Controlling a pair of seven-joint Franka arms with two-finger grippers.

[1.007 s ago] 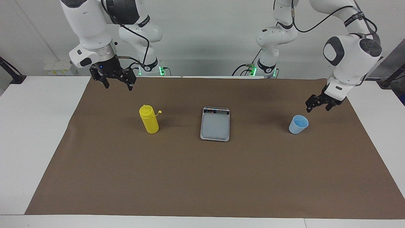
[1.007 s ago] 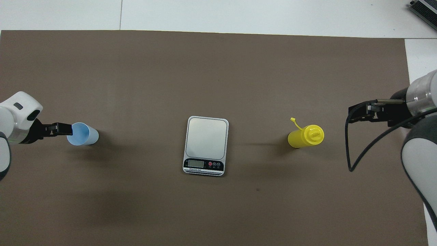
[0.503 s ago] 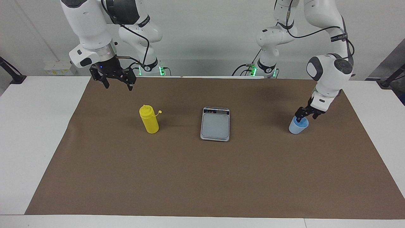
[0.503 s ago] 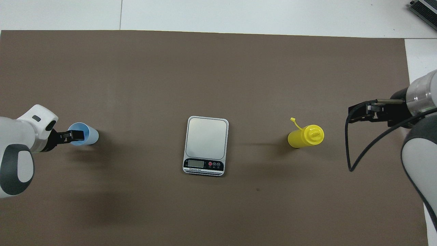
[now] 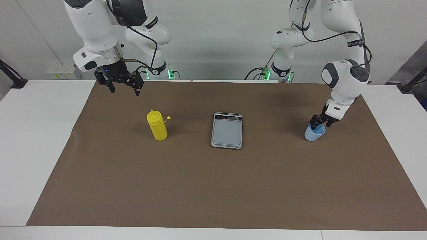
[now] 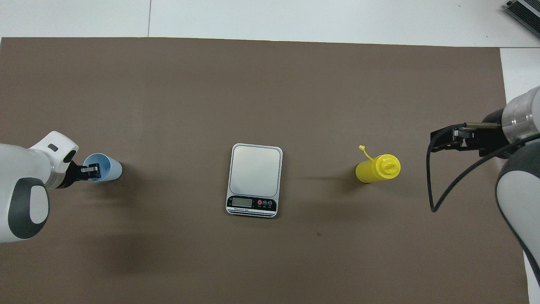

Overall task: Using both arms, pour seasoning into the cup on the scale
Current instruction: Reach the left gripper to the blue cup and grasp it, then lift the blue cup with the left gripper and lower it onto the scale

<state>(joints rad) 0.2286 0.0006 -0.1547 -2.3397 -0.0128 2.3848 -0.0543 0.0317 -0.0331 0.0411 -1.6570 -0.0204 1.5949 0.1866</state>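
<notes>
In the middle band of your facing view stand the seasoning (image 5: 157,128) at left, the scale (image 5: 227,130) at centre and the cup (image 5: 314,134) at right. The left gripper (image 5: 317,124) sits on the cup's rim; you cannot tell whether it grips. At upper left, the right gripper (image 5: 122,87) hangs spread, waiting.

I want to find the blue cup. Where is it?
The cup stands on the brown mat at the left arm's end of the table, level with the scale, and the left tool is at its rim.
</notes>
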